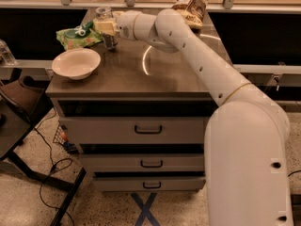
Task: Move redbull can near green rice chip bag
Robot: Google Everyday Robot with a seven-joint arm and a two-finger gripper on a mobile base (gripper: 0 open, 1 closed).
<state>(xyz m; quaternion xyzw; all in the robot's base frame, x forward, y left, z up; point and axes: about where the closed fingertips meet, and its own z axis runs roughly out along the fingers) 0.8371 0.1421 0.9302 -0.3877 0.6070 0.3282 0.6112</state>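
Observation:
The redbull can (108, 36) stands upright on the cabinet top, its shiny round top at the back left. The green rice chip bag (75, 36) lies just left of it, almost touching. My gripper (105, 26) reaches across from the right and its fingers sit around the can's upper part. The arm hides part of the can's right side.
A white bowl (76, 63) sits at the front left of the cabinet top (155, 74). A tan-and-brown chip bag (190, 7) lies at the back right. Drawers are below; a chair and cables are on the floor at left.

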